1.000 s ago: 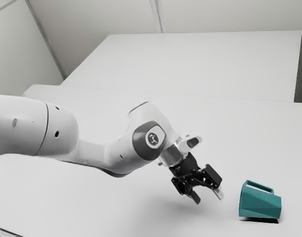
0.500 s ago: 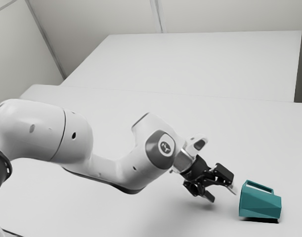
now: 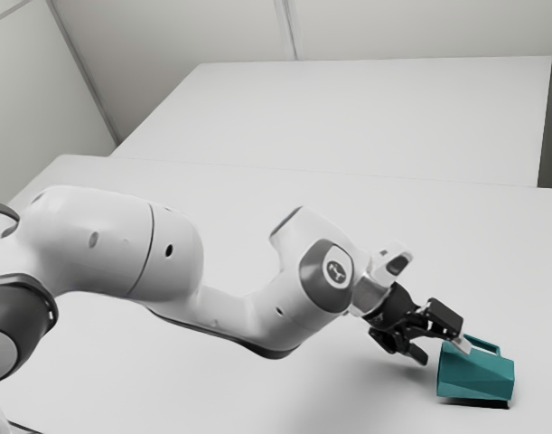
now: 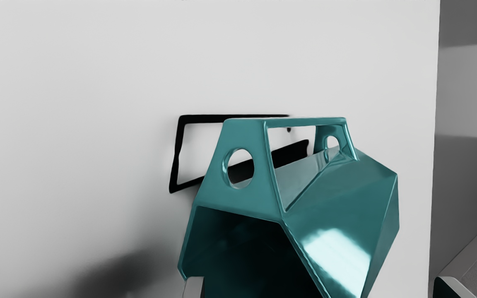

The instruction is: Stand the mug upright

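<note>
"Closer to the mug (image 3: 479, 375) now, the arm (image 3: 95, 240) and gripper (image 3: 443, 352) have moved toward the exterior view's right, while the mug lies as it did."

"How do the fingers stand?"

"Spread wide. In the wrist view one tip overlaps the rim at the mug's mouth; whether it touches, I can't tell. The other stands out past the mug's side."

"And the mug itself?"

"On its side on the table (image 3: 492, 262), mouth toward the gripper, handle (image 4: 244, 132) uppermost. That handle rises close by one finger in the exterior view."

"Beyond it?"

"Black shadow (image 4: 290, 154) on the table, then, farther back, a pale wall (image 3: 167, 36)."
</note>
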